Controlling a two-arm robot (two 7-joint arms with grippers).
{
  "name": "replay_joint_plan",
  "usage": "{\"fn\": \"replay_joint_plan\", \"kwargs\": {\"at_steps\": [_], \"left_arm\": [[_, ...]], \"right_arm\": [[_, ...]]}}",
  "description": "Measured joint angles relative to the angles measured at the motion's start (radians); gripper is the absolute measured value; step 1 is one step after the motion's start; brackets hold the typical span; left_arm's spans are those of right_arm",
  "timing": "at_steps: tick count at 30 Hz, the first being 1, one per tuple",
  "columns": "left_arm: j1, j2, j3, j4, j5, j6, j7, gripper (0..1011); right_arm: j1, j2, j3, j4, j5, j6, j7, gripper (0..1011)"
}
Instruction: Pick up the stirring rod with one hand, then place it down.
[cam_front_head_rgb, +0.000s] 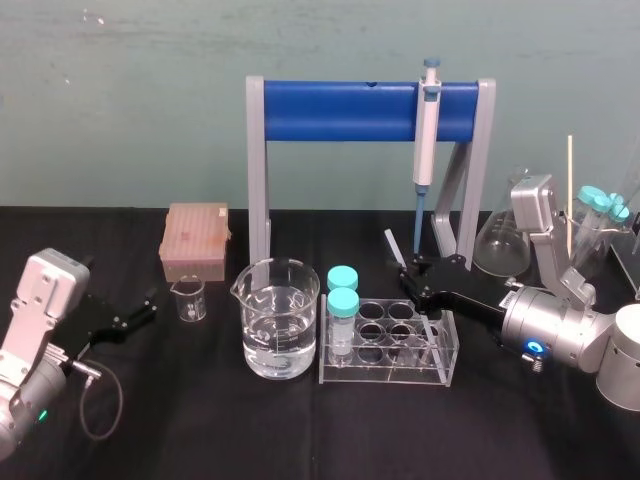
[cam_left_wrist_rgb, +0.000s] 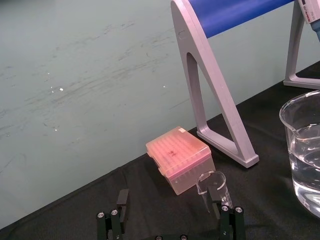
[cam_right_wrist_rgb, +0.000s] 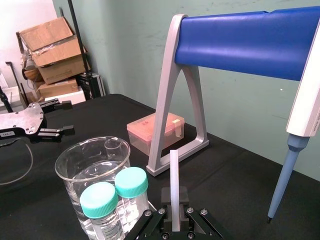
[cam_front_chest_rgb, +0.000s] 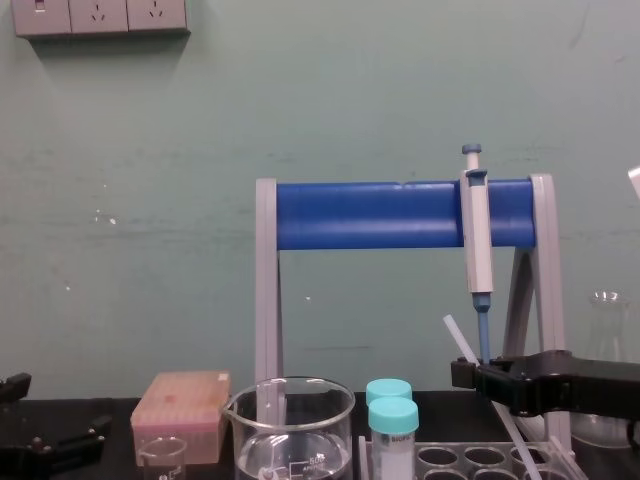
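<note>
The stirring rod (cam_front_head_rgb: 392, 244) is a thin translucent rod, tilted, with its upper end pointing up and to the left. My right gripper (cam_front_head_rgb: 412, 272) is shut on it just behind the clear tube rack (cam_front_head_rgb: 388, 374). In the right wrist view the stirring rod (cam_right_wrist_rgb: 174, 180) stands up from between the closed jaws of the right gripper (cam_right_wrist_rgb: 174, 220). From the chest view the stirring rod (cam_front_chest_rgb: 458, 338) slants down past the right gripper (cam_front_chest_rgb: 472, 376) toward the rack; its lower end is hard to make out. My left gripper (cam_front_head_rgb: 148, 306) rests open at the far left, its fingers (cam_left_wrist_rgb: 122, 196) apart and empty.
A beaker of water (cam_front_head_rgb: 280, 320) stands left of the rack, with two teal-capped tubes (cam_front_head_rgb: 343, 296) in the rack's left end. A small beaker (cam_front_head_rgb: 188, 298) and pink tip box (cam_front_head_rgb: 195, 240) sit further left. The blue-barred stand (cam_front_head_rgb: 340, 108) holds a pipette (cam_front_head_rgb: 427, 130). Flasks (cam_front_head_rgb: 498, 240) crowd the right.
</note>
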Motion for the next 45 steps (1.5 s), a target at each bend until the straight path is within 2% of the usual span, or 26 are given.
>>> {"fn": "replay_joint_plan", "kwargs": {"at_steps": [7,12,22,26,27,28,31,33,37,40,45], "left_arm": [[0.0,0.0,0.0,0.0,0.0,0.0,0.0,1000],[0.0,0.0,0.0,0.0,0.0,0.0,0.0,1000],[0.0,0.0,0.0,0.0,0.0,0.0,0.0,1000],[0.0,0.0,0.0,0.0,0.0,0.0,0.0,1000],[0.0,0.0,0.0,0.0,0.0,0.0,0.0,1000],[0.0,0.0,0.0,0.0,0.0,0.0,0.0,1000],[0.0,0.0,0.0,0.0,0.0,0.0,0.0,1000],[0.0,0.0,0.0,0.0,0.0,0.0,0.0,1000],[0.0,0.0,0.0,0.0,0.0,0.0,0.0,1000],[0.0,0.0,0.0,0.0,0.0,0.0,0.0,1000],[0.0,0.0,0.0,0.0,0.0,0.0,0.0,1000]], "right_arm": [[0.0,0.0,0.0,0.0,0.0,0.0,0.0,72],[-0.005,0.0,0.009,-0.018,0.0,0.0,-0.025,72],[-0.017,-0.006,0.07,-0.118,0.044,-0.048,-0.063,72],[-0.01,-0.016,0.097,-0.154,0.068,-0.107,-0.059,72],[-0.01,-0.021,0.107,-0.159,0.074,-0.141,-0.053,72],[-0.01,-0.021,0.107,-0.159,0.074,-0.141,-0.053,72],[-0.02,-0.035,0.128,-0.162,0.072,-0.246,-0.047,72],[-0.027,-0.04,0.134,-0.157,0.068,-0.279,-0.045,72],[-0.05,-0.047,0.142,-0.136,0.042,-0.352,-0.038,72],[-0.074,-0.045,0.145,-0.117,-0.002,-0.412,-0.037,72],[-0.093,-0.039,0.153,-0.098,-0.041,-0.44,-0.046,72]]}}
